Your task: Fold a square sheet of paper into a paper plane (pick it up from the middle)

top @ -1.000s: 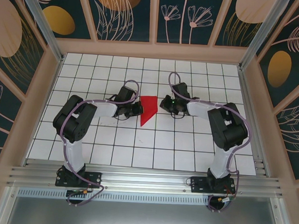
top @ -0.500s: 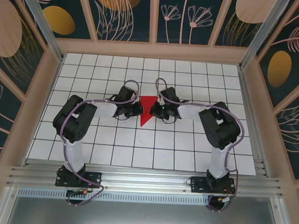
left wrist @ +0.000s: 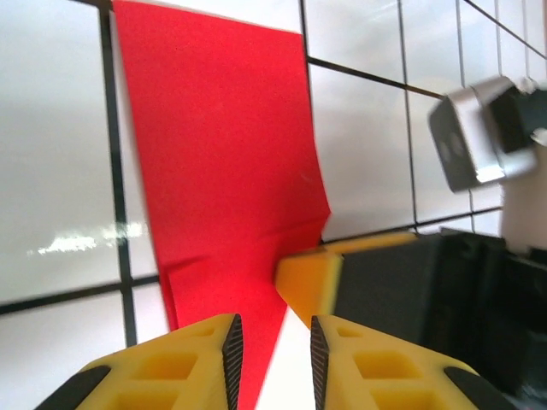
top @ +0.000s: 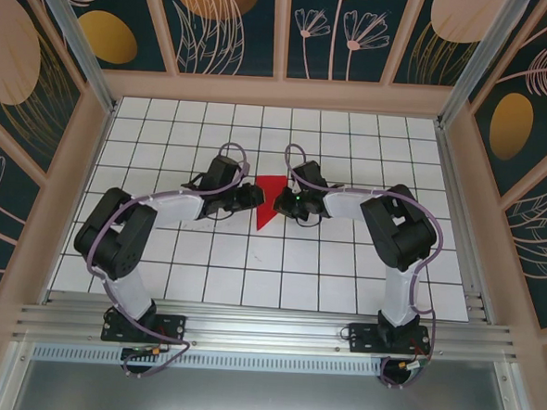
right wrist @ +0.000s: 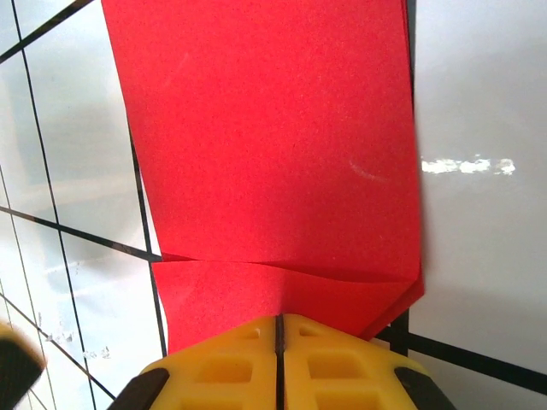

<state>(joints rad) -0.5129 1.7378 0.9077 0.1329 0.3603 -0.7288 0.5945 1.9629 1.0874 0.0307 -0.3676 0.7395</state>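
- The right pincer [right wrist: 279, 342] is closed: in its wrist view the two yellow fingers [right wrist: 342, 354] meet along a thin seam with no gap showing.
- Its tips sit on the near edge of the red paper [right wrist: 265, 154]. A narrow strip of that edge is bent along a crease just ahead of the fingers and runs in to the seam, so the pincer appears to be nipping the paper there.
- The left pincer [left wrist: 269, 354] stands a little open, with its dark-padded yellow fingers [left wrist: 214, 350] parted by a narrow gap.
- The tapering end of the red paper shows in that gap and passes under the left-hand finger. Whether the pads touch it cannot be told.
- In the left wrist view, one yellow fingertip of the right pincer lies against the paper's right edge, close beside the left pincer's tips. The edge is lifted slightly where they meet.
- From above, the two pincers face each other across the paper, the left one at its left side and the right one at its right side.
- The paper is a folded wedge, broad at the far end and narrowing to a point at the near end. It lies on the white gridded surface [top: 344, 265] near the middle, between the two arms.
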